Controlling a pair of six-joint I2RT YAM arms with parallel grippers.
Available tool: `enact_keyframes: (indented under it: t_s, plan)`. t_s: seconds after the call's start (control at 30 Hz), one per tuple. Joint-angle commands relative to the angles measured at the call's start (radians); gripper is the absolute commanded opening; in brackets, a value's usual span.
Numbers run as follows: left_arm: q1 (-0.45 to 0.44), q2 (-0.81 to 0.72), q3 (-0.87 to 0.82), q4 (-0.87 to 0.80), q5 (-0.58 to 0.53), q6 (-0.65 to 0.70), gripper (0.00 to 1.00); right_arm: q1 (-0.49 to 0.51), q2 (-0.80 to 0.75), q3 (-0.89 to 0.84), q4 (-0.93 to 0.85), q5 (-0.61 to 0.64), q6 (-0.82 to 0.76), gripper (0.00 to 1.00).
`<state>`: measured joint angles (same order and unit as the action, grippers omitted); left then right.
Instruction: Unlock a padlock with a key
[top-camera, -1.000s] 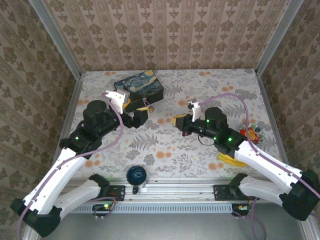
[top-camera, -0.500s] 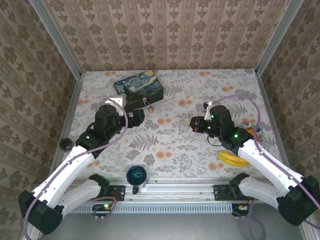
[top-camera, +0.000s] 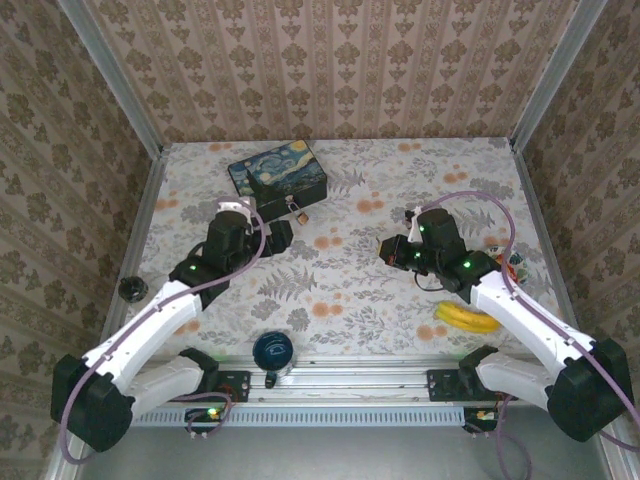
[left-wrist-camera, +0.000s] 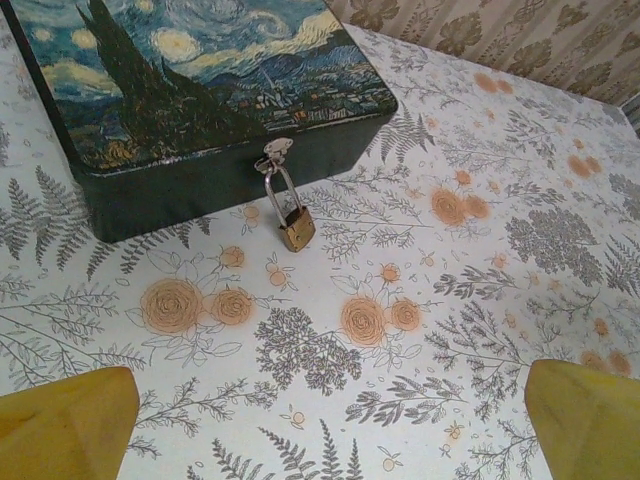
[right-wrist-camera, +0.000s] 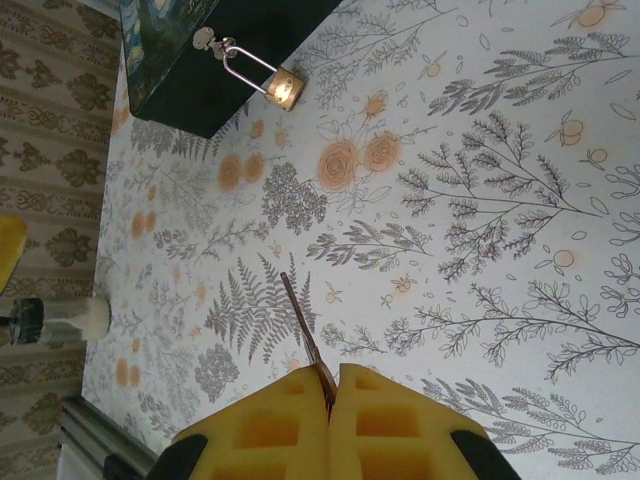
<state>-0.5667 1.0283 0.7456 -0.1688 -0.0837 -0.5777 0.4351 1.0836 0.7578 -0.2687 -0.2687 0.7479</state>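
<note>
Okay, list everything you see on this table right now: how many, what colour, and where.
tin: one, dark blue starry-night painting, far left of the table
padlock: one, brass with a silvery shackle, hooked through the tin's latch
key: one, dark and slim, held in the right gripper
banana: one, yellow, near right
mug: one, dark blue, near edge by the rail
round thing: one, black, left edge
colourful thing: one, red, green and white, right edge, too small to identify
table: one, white cloth with grey ferns and orange flowers
left gripper: yellow fingers, open, facing the padlock
right gripper: yellow fingers, shut on the key
</note>
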Motion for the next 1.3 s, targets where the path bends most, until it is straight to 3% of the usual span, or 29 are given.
enact_keyframes:
  t_s: [0.0,0.2,0.4,0.7,0.9,1.27]
  plan:
    - [0.005,0.051,0.015,0.030,0.004,-0.061,1.00,-0.025,0.016,-0.009,0.009,-0.068,-0.005,0.00]
    - [-0.039,0.231,0.078,0.078,0.024,-0.074,1.00,-0.057,0.042,0.011,-0.009,-0.098,-0.010,0.00]
    - [-0.107,0.458,0.244,-0.057,-0.197,-0.136,1.00,-0.061,0.044,0.014,-0.015,-0.089,-0.032,0.00]
    - [-0.111,0.766,0.487,-0.210,-0.321,-0.194,0.99,-0.062,0.037,0.013,-0.010,-0.075,-0.052,0.00]
    - [-0.107,0.880,0.601,-0.283,-0.404,-0.231,0.98,-0.064,0.052,0.014,0.011,-0.093,-0.054,0.00]
    - [-0.078,0.981,0.694,-0.294,-0.394,-0.248,0.96,-0.064,0.064,0.008,0.038,-0.107,-0.055,0.00]
